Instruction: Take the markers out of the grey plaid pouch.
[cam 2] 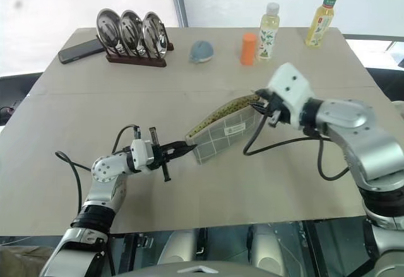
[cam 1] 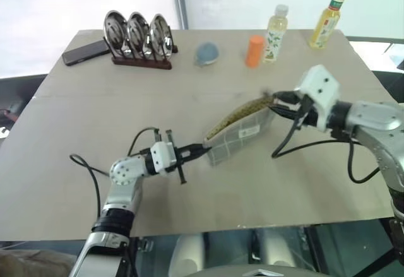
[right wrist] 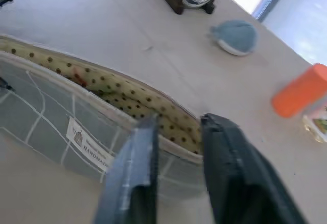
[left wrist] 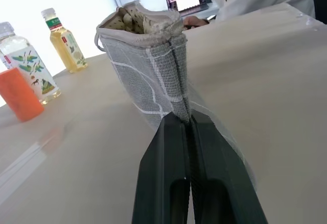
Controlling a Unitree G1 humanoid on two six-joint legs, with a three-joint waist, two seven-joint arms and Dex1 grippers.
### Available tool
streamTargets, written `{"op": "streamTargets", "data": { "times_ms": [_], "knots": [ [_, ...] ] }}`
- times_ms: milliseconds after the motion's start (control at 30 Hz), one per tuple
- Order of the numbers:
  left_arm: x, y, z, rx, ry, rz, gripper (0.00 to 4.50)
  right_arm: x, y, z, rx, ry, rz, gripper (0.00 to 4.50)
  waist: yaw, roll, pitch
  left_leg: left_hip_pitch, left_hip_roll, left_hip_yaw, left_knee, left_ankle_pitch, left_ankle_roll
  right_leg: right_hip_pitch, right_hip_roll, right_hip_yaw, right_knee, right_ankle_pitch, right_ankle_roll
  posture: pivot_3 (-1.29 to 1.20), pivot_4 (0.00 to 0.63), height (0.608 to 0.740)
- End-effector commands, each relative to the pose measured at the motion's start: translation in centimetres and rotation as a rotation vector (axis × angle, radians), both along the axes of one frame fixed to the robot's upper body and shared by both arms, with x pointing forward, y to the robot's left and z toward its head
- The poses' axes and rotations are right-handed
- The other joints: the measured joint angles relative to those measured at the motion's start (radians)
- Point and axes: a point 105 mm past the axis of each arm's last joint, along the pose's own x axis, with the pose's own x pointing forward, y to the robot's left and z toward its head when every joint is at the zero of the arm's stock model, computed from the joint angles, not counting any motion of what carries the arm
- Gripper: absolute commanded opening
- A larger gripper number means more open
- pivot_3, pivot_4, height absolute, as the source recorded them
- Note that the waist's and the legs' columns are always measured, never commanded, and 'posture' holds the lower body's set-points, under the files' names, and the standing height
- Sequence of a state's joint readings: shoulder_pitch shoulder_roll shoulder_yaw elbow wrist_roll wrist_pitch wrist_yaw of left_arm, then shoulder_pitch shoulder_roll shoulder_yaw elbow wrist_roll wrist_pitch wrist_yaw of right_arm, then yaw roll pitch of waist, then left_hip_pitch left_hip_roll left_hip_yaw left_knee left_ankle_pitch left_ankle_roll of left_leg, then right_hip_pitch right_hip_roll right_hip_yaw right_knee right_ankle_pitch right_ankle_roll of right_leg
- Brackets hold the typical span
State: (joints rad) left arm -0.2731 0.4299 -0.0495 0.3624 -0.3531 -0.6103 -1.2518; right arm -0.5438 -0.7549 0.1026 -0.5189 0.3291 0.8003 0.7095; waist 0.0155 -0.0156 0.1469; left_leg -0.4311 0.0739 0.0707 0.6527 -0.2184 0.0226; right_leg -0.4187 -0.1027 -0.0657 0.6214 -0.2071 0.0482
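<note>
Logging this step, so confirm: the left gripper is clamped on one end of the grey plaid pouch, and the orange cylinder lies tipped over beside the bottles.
One slip: the orange cylinder stands upright, as the left eye view shows. The left gripper does clamp the grey plaid pouch end.

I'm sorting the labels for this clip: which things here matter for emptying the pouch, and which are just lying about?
Part of the job:
- grey plaid pouch, mouth open
- left gripper, shut on the pouch's end
- right gripper at the pouch's mouth

Lying about:
- orange cylinder
- two bottles
- blue-grey lump
- rack of metal lids
- phone
</note>
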Motion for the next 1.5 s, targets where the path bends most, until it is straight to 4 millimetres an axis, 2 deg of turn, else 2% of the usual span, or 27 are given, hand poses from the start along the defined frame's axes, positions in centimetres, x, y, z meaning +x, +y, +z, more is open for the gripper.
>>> {"op": "streamTargets", "data": {
  "times_ms": [33,133,233,367,467,567,733,867,1033,1200,1367,1467,1500],
  "knots": [
    [-0.6,-0.1,-0.4,0.018,-0.016,-0.026,0.00,0.3,0.0,0.0,-0.058,-0.046,0.004,1.12,-0.001,0.000,0.000,0.000,0.000,0.000,0.000,0.000,0.000,0.000,0.000,0.000,0.000,0.000,0.000,0.00,0.150,0.740],
    [-1.0,0.2,-0.8,0.028,-0.019,-0.020,0.00,0.0,0.9,0.6,-0.016,-0.038,0.047,1.12,-0.003,0.000,0.000,0.000,0.000,0.001,0.000,0.000,0.000,0.000,0.000,0.000,-0.001,0.000,0.001,0.00,0.150,0.740],
    [-1.2,0.2,-1.0,0.026,-0.019,-0.016,0.00,0.0,1.2,0.3,-0.052,-0.044,0.068,1.12,-0.004,0.000,0.000,0.001,0.000,0.000,0.000,0.000,0.000,0.000,0.001,0.000,0.000,0.000,0.000,0.00,0.150,0.740],
    [-1.8,-0.2,-1.1,0.026,-0.023,-0.038,0.00,-0.1,2.0,-2.3,-0.183,-0.016,0.121,1.12,-0.004,0.000,0.000,0.002,0.001,0.000,0.000,0.000,0.000,0.000,0.000,0.000,0.000,0.000,0.000,0.00,0.150,0.740],
    [-1.9,-0.2,-1.2,0.018,-0.015,-0.042,0.00,-0.5,2.7,-3.2,-0.207,0.024,0.162,1.12,-0.005,0.000,0.000,0.001,0.001,0.001,0.000,0.000,0.000,0.000,0.000,0.000,0.000,0.000,0.000,0.00,0.150,0.740],
    [-1.6,-0.1,-1.3,0.005,-0.007,-0.047,0.00,-0.9,2.5,-4.4,-0.274,0.065,0.191,1.12,-0.004,0.000,0.000,0.001,0.001,0.000,0.000,0.000,0.000,0.000,0.000,0.000,0.000,0.000,0.000,0.00,0.150,0.740],
    [-1.9,0.1,-1.8,0.020,-0.008,-0.064,0.00,-0.7,2.3,-3.2,-0.182,0.132,0.149,1.12,-0.006,0.000,0.000,0.001,0.001,0.001,0.000,0.000,0.000,0.000,0.000,0.000,0.000,0.000,0.000,0.00,0.150,0.740],
    [-2.1,-0.2,-2.1,0.023,-0.007,-0.072,0.00,-1.2,3.1,-1.5,0.016,0.262,0.156,1.12,-0.006,0.001,0.000,0.002,0.001,0.000,0.000,0.000,0.000,0.000,0.000,0.000,0.002,0.000,0.000,0.00,0.150,0.740],
    [-2.1,-0.2,-2.2,0.029,-0.006,-0.072,0.00,-1.8,4.0,-0.2,0.112,0.321,0.177,1.12,-0.005,0.002,-0.001,0.002,0.001,0.000,0.000,0.000,0.000,0.000,0.000,0.000,0.001,0.000,0.000,0.00,0.150,0.740],
    [-2.1,-0.4,-2.1,0.032,-0.008,-0.078,0.00,-1.8,5.0,-2.9,0.007,0.341,0.145,1.12,-0.005,0.003,-0.002,0.002,0.001,0.000,-0.001,0.000,0.000,0.000,0.000,0.000,0.002,0.000,0.000,0.00,0.150,0.740],
    [-2.0,-0.7,-1.4,-0.022,0.017,-0.074,0.00,-1.5,3.9,-6.4,-0.155,0.337,0.101,1.12,-0.005,0.003,-0.002,0.002,0.000,0.001,-0.001,0.000,0.000,0.000,0.000,0.000,0.001,0.000,0.000,0.00,0.150,0.740],
    [-1.6,-0.9,0.1,-0.186,0.081,-0.047,0.00,-1.5,3.0,-6.9,-0.243,0.297,0.101,1.12,-0.005,0.003,-0.001,0.001,0.000,0.001,-0.001,0.000,0.000,-0.001,0.000,0.000,0.001,0.000,0.000,0.00,0.150,0.740],
    [-1.8,-0.8,1.0,-0.268,0.166,-0.077,0.00,-1.9,2.7,-6.7,-0.270,0.291,0.127,1.12,-0.006,0.003,-0.001,0.001,0.000,0.001,0.000,0.000,0.000,-0.001,-0.001,0.000,0.001,0.000,0.000,0.00,0.150,0.740]
  ]
}}
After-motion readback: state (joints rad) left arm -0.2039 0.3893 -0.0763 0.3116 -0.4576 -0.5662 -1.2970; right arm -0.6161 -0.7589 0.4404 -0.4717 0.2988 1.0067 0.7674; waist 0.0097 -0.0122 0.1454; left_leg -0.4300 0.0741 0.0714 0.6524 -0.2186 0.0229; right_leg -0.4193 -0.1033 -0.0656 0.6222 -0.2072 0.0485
